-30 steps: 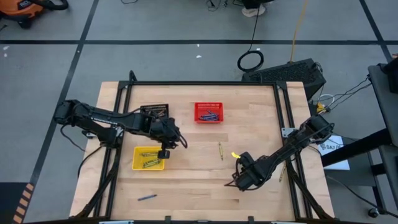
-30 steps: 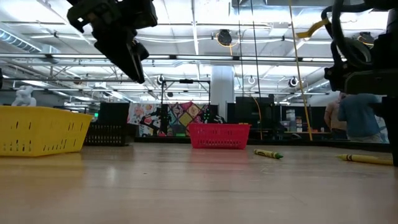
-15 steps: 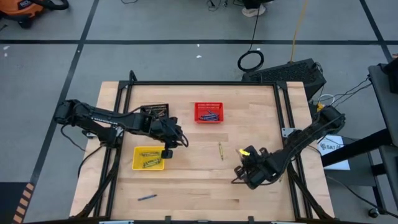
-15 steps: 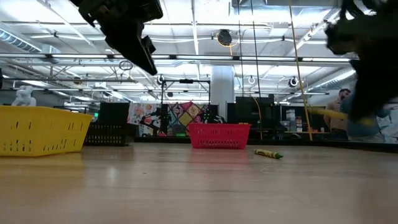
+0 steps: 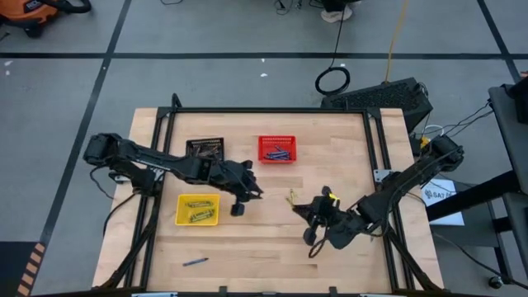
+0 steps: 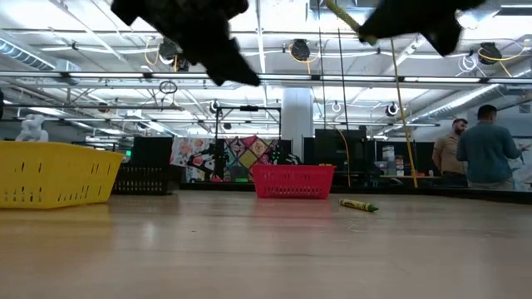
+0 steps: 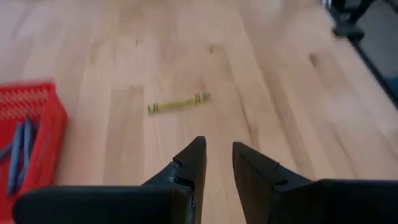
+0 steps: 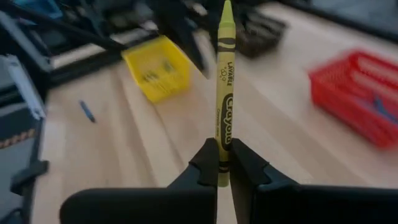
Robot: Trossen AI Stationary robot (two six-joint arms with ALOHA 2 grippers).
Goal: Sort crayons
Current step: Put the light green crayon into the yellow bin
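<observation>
Near the front edge, a lone blue crayon (image 5: 195, 261) on the wooden table (image 5: 272, 256). Above mid-table, right gripper (image 8: 222, 163) pinching a yellow-green crayon (image 8: 224, 93) upright. Just left, left gripper (image 7: 217, 160) slightly parted, holding nothing, another yellow-green crayon (image 7: 178, 103) lying ahead. At left: yellow basket. Farther back: black basket (image 5: 204, 148), red basket (image 5: 276, 149) containing blue crayons.

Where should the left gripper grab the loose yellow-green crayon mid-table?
Grip the crayon at mid-length, coming straight down from above. It lies flat on bare wood with nothing beside it, so set the fingers across its thin width, turning the left gripper so the gap crosses its long axis. The red basket sits well clear.
</observation>
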